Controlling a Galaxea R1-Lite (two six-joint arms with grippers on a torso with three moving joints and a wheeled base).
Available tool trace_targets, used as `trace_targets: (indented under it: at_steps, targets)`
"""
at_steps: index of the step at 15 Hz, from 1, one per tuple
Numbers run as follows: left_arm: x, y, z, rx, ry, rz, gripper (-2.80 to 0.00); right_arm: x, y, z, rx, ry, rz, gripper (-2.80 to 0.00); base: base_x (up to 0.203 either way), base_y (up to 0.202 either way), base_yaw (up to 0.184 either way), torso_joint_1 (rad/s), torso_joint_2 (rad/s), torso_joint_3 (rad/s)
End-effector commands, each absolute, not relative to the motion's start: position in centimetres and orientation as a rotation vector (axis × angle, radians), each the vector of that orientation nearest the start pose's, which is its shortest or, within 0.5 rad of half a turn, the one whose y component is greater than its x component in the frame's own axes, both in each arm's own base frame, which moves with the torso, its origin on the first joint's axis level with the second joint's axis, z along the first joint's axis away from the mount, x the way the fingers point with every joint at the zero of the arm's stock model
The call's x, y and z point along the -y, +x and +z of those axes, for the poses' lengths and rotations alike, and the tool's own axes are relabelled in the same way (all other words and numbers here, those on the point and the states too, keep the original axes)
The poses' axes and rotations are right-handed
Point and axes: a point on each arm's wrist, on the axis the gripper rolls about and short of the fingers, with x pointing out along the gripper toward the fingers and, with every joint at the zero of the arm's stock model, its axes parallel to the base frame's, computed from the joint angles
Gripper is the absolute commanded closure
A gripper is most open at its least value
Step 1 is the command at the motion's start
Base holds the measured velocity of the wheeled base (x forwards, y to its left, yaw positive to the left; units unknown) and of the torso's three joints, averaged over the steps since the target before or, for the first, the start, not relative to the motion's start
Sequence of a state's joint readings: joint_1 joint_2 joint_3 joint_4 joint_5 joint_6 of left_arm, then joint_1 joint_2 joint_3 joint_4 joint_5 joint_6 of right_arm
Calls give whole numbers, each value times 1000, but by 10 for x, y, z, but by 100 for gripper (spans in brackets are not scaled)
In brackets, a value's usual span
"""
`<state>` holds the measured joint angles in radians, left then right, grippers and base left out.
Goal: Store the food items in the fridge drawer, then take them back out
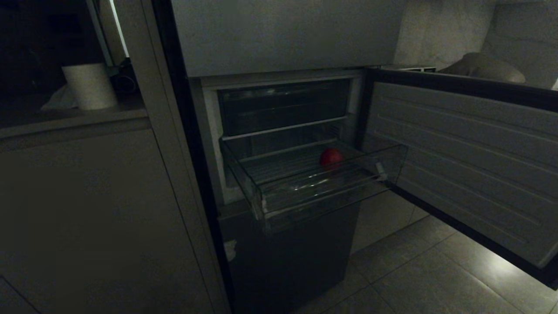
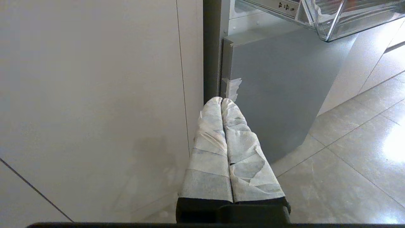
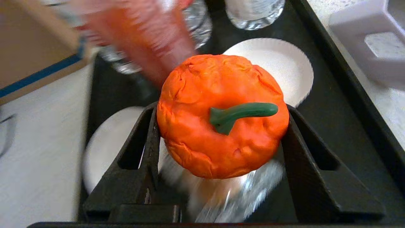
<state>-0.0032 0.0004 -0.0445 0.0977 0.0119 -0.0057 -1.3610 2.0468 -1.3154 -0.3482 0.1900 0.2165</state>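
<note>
1. The right gripper (image 3: 221, 126) is clamped on a soft orange pumpkin (image 3: 221, 117) with a green stem (image 3: 242, 112); the jaws press it from both sides, above a black tray (image 3: 341, 104) with white plates (image 3: 284, 66) and clear bottles (image 3: 253, 11)
2. The skin of this pumpkin looks wrinkled and soft, so I think it can squeeze out of the jaws if the arm swings fast. The tray view is blurred, which suggests quick motion
3. If it slips here, it may fall on a plate or knock a bottle over
4. A tomato (image 1: 331, 157) lies in the drawer (image 1: 314, 196), near the back and a little toward the door (image 1: 457, 161) side. The drawer is pulled out and the door stands open
5. The right arm does not show in the head view, so on the way to the drawer it could hit the door edge or the drawer's front lip
6. A drop from high could make the pumpkin roll on the ribbed floor and push the tomato
7. The left gripper (image 2: 222, 100) is closed, wrapped fingers together, empty, parked low beside the fridge (image 2: 275, 82). It is probably safe there, though the head view is dark
</note>
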Motion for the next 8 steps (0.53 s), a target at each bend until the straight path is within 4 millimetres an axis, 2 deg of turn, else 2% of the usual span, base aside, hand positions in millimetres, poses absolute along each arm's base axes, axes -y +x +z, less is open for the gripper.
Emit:
trace_targets:
  at_steps: [1, 5, 7, 8]
  targets:
    - [0, -26, 78, -55, -6, 9, 0, 433, 86, 138, -184, 508, -1212, 0, 0, 0, 0, 0, 0, 0]
    - [0, -26, 78, -55, -6, 9, 0, 462, 71, 133, -142, 483, -1251, 0, 0, 0, 0, 0, 0, 0]
    - [0, -26, 78, -55, -6, 9, 0, 466, 68, 132, -139, 481, -1251, -280, 0, 0, 0, 0, 0, 0]
    - [0, -26, 78, -55, -6, 9, 0, 466, 67, 133, -137, 483, -1245, -280, 0, 0, 0, 0, 0, 0]
